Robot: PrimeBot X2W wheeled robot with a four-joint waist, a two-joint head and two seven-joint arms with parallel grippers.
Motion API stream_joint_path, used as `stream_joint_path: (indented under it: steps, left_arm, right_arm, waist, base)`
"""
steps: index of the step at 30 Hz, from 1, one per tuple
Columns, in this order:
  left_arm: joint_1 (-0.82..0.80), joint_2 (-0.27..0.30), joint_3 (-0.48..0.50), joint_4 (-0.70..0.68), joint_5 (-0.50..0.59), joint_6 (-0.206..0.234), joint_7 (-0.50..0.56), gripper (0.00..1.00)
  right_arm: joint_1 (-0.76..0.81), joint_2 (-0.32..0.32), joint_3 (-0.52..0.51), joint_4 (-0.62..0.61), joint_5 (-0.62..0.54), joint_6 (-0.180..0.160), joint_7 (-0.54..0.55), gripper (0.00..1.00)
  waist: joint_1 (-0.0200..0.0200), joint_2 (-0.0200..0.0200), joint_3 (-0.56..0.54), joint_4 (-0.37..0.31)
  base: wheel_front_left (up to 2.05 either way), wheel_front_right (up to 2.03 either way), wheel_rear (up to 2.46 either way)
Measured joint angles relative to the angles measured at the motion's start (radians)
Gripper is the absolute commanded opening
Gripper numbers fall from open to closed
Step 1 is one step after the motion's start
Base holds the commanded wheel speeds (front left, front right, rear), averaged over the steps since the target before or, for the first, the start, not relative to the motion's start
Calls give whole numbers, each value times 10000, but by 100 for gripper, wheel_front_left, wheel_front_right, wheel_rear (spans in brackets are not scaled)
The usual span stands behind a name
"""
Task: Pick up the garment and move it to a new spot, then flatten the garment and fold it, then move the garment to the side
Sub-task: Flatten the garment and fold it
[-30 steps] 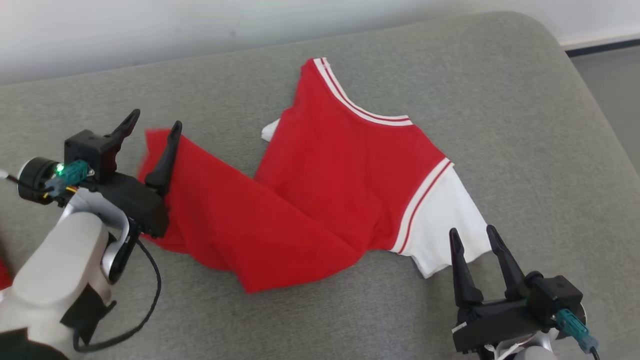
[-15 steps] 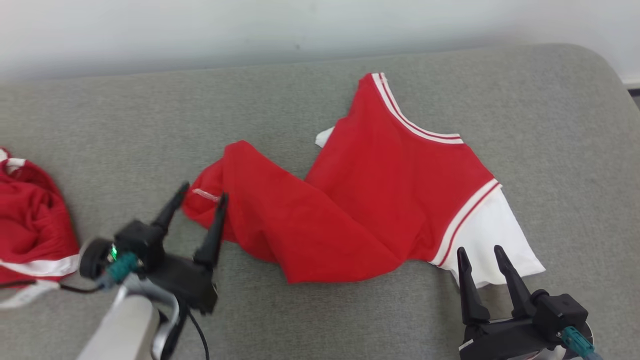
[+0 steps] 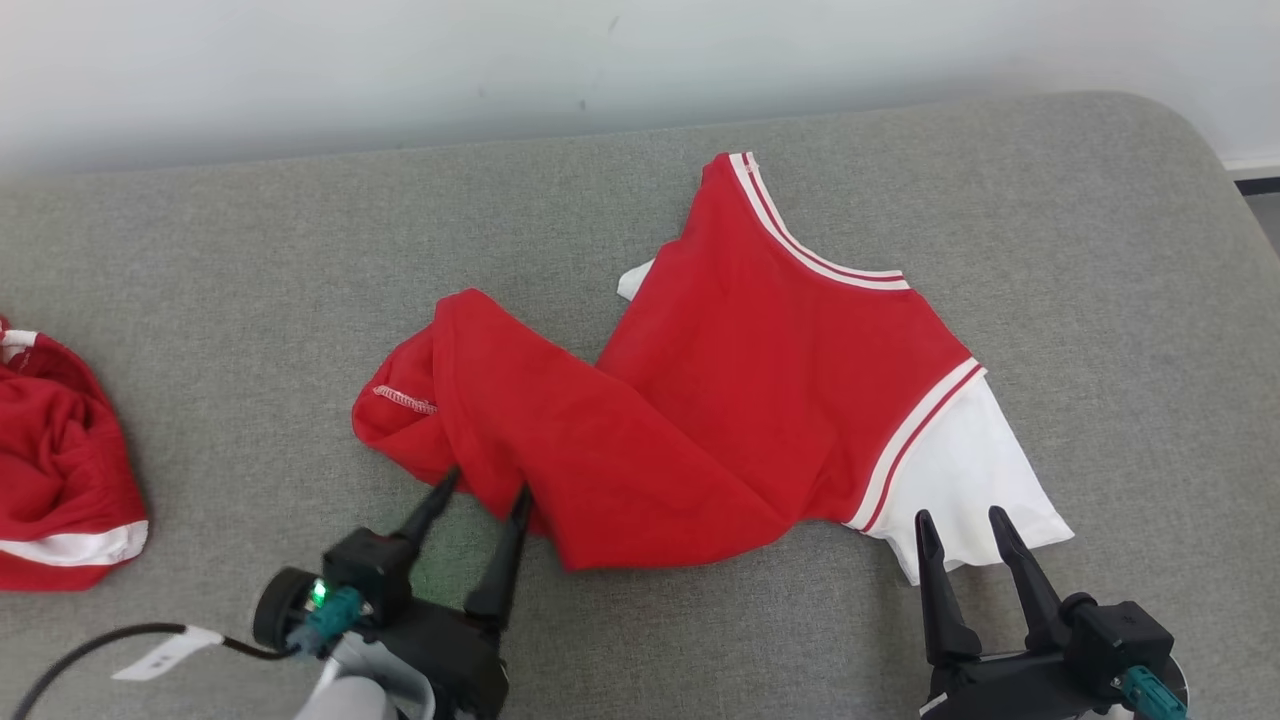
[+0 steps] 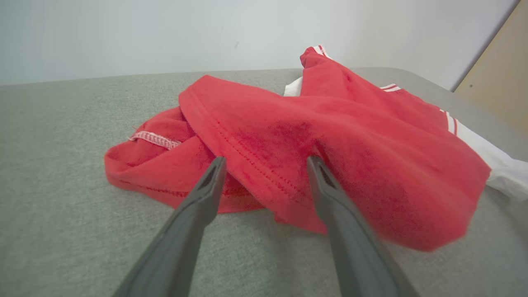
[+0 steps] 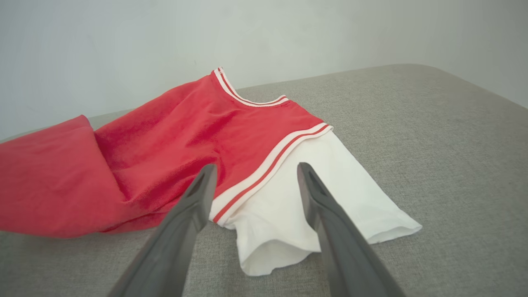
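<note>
Red garment (image 3: 720,400) with white sleeve, striped trim, lying crumpled, part-folded on grey cushion (image 3: 250,280)

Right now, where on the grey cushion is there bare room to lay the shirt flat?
Bare: between shirt and wall; between shirt and the red pile at left; right of the white sleeve. Crowded: near edge, by left gripper and right gripper.

1. A grey fabric-covered surface (image 3: 230,290) with a rounded far-right corner spans the head view.
2. A plain pale wall (image 3: 400,70) rises behind it.
3. A crumpled red cloth (image 3: 60,470) with a white band lies at the left.
4. A tan panel (image 4: 501,74) stands at the right of the left wrist view.
</note>
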Motion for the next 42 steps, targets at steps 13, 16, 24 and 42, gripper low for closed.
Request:
stream_joint_path:
  steps: [13, 16, 24, 42]
  left_arm:
    - [379, -274, -387, 533, -370, -4, 0, 33]
    - [328, -389, -345, 895, -639, -15, 0, 42]
    - [175, -468, -522, 625, -819, -15, 0, 0]
    - [1197, -82, 142, -456, -430, -15, 0, 100]
  right_arm:
    - [74, 2, 36, 56, 0, 0, 0, 100]
    - [67, 2, 58, 77, -15, 0, 0, 100]
    - [109, 0, 48, 90, -29, 0, 0, 100]
    - [224, 2, 169, 215, 109, 0, 0, 100]
  waist:
    - [0, 1, -67, -99]
    - [0, 0, -104, -91]
    - [1, 1, -277, -68]
    - [1, 0, -359, 465]
  base:
    - [0, 0, 0]
    - [0, 0, 0]
    - [0, 0, 0]
    - [0, 0, 0]
